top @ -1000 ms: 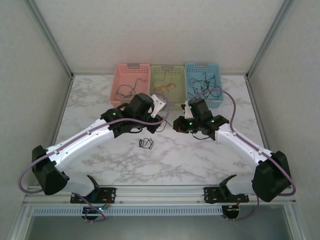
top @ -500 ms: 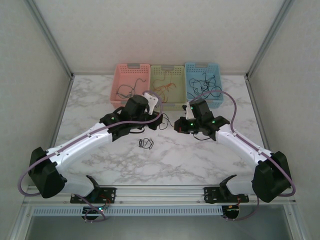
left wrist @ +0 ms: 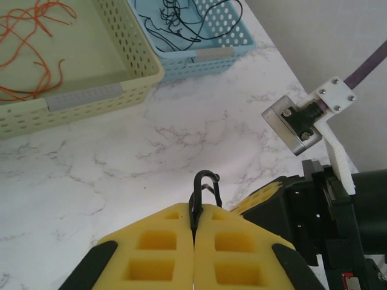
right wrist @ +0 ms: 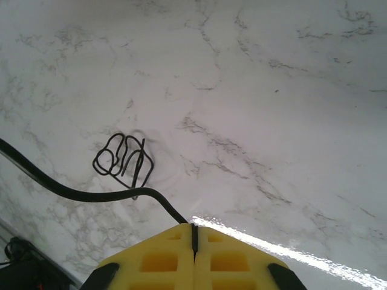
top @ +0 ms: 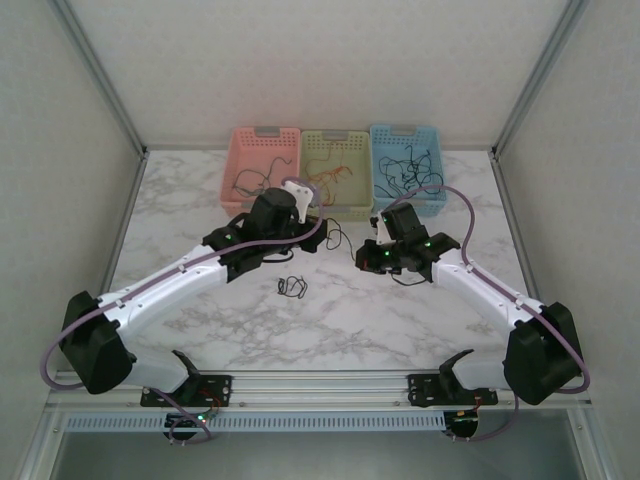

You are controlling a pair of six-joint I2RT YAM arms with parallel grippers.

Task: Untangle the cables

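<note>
Cables (top: 400, 172) mostly lie sorted in baskets (top: 266, 132), we judge; our left gripper (left wrist: 195, 225) and right gripper (right wrist: 194, 234) pinch black wire (right wrist: 72, 193), one tangle (top: 291, 287) left.

We see three perforated plastic baskets in a row at the far edge of the marble table (top: 190, 205). From the left gripper (left wrist: 195, 212), the yellow-green basket (left wrist: 84, 96) lies ahead and to the left. The blue basket (left wrist: 211, 54) lies ahead and slightly right, just beside its neighbour. The pink basket (top: 265, 165) sits at the left end of the row, beyond that gripper. Under the right gripper (right wrist: 194, 232) we find white, grey-veined tabletop, with a bright glare streak (right wrist: 290, 244) just to its right. White walls (top: 320, 60) and grey metal posts (top: 100, 75) enclose the table beyond both grippers.
</note>
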